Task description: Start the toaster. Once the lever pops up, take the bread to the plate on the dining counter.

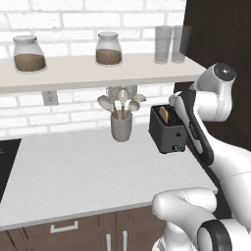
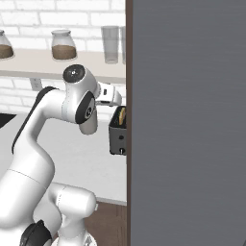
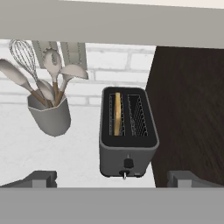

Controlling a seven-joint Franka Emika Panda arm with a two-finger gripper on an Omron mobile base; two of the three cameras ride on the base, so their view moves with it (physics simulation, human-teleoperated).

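Note:
The dark grey toaster [image 3: 128, 131] stands on the wall counter next to a dark wood panel, also seen as the toaster [image 1: 166, 130] and the toaster [image 2: 117, 137]. The bread [image 3: 117, 113] stands upright in its left slot, its top edge showing as the bread [image 1: 163, 114]. A small lever [image 3: 124, 175] sticks out on the toaster's front, above a knob [image 3: 128, 163]. My gripper [image 3: 112, 179] hovers above the toaster's front, open, with nothing between its fingertips [image 3: 41, 178]. The plate and the dining counter are out of view.
A grey utensil cup [image 1: 121, 126] with spoons and a whisk stands left of the toaster. Above runs a shelf [image 1: 73, 73] with jars and glasses. A tall dark panel [image 2: 187, 120] rises right of the toaster. A black cooktop [image 1: 6, 162] lies far left.

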